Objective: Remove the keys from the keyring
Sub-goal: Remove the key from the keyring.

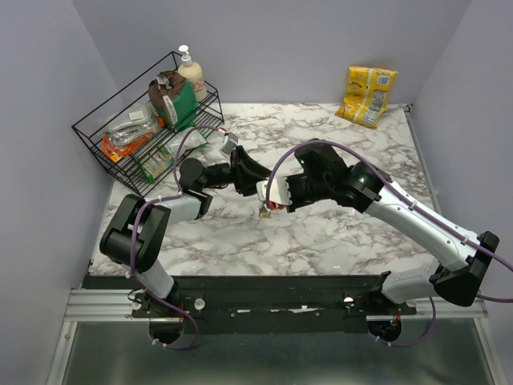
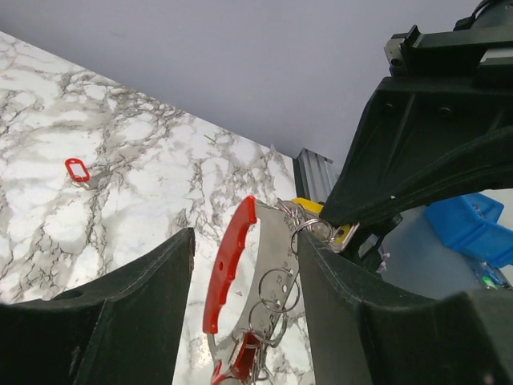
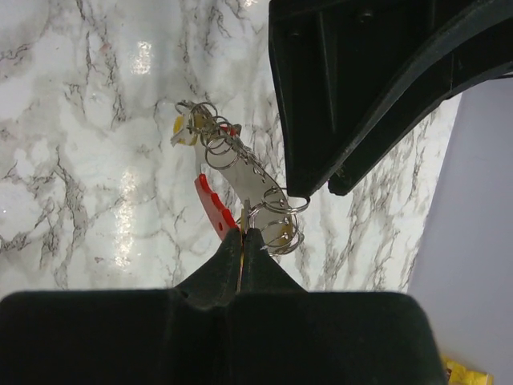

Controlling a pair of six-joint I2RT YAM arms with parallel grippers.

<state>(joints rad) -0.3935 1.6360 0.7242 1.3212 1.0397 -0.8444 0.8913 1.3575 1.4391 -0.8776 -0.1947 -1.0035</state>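
Right hand: clamped shut on keyring edge, holding it up over worktop; left hand: parted wide, straddling the red loop, gripping nothing. Keys hanging bunched on the small rings; one red tag lying apart on the marble, so probably early, most left to remove.

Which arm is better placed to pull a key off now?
Left. The left gripper is open, fingers straddling the keyring and the keys, so probably ready to grab one. The right gripper is shut on the keyring, steadying it.
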